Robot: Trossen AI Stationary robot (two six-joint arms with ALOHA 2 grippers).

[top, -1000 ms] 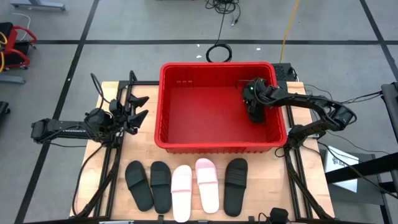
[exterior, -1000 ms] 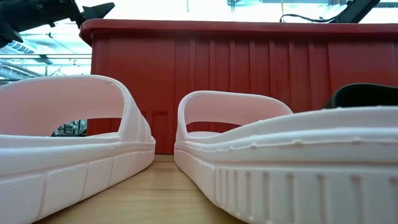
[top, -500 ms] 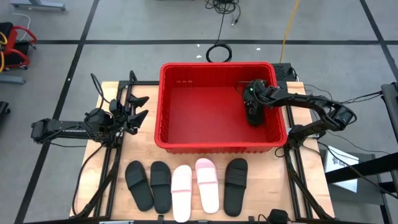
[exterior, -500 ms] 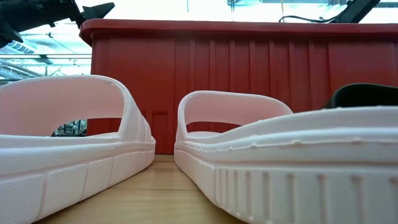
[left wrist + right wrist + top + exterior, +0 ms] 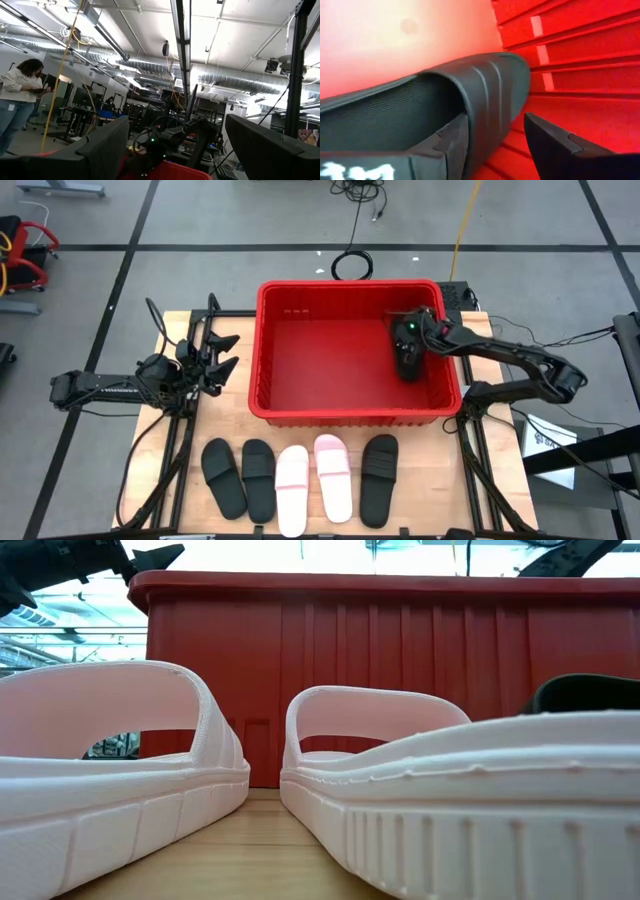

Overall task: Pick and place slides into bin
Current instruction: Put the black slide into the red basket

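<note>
The red bin [image 5: 300, 340] stands at the table's middle. Inside it, at its right end, lies one black slide [image 5: 408, 366] with its sole on the bin's floor. My right gripper [image 5: 405, 338] reaches down into the bin over that slide and is open. In the right wrist view one finger [image 5: 451, 146] stands under the slide's strap [image 5: 490, 90] and the other [image 5: 555, 145] outside it, clear of it. Three black slides [image 5: 222, 477] and two pale pink slides [image 5: 292, 488] lie in a row on the table's near side. My left gripper [image 5: 228, 352] hovers open left of the bin. My right gripper comes at the black slide's strap [image 5: 485, 120] from above with one finger on each side of it. The outer finger stands apart from the strap. Whether the inner finger touches the strap's underside, I cannot tell.
The bin's tall ribbed wall [image 5: 400, 670] rises just behind the row of slides, with the pink pair [image 5: 380, 780] closest to the low camera. Bare wood shows left and right of the bin. A person [image 5: 20, 100] stands in the room beyond.
My right gripper has opened over the black slide at the bin's right end, and its arm's elbow has swung out toward the table's right edge. The slide lies where it was.
</note>
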